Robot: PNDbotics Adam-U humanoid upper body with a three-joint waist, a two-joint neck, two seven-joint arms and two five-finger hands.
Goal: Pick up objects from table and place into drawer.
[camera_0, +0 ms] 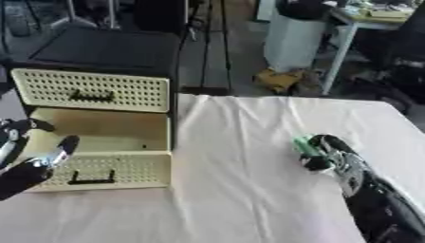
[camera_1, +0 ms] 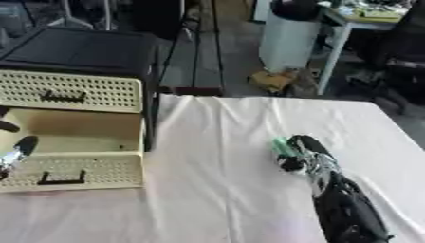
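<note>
A small green object point(camera_0: 305, 145) lies on the pale tablecloth at the right. My right hand point(camera_0: 335, 153) comes in from the lower right with its fingers curled round that object. At the left stands a cream drawer unit; its lower drawer point(camera_0: 99, 142) is pulled out and looks empty inside. My left hand point(camera_0: 37, 163) hovers at the drawer's front left corner, fingers relaxed, holding nothing.
The upper drawer point(camera_0: 91, 90) of the unit is closed, with a black handle. The cloth-covered table point(camera_0: 241, 190) stretches between the drawer and my right hand. Beyond the far edge are a white bin point(camera_0: 292, 38) and a table leg.
</note>
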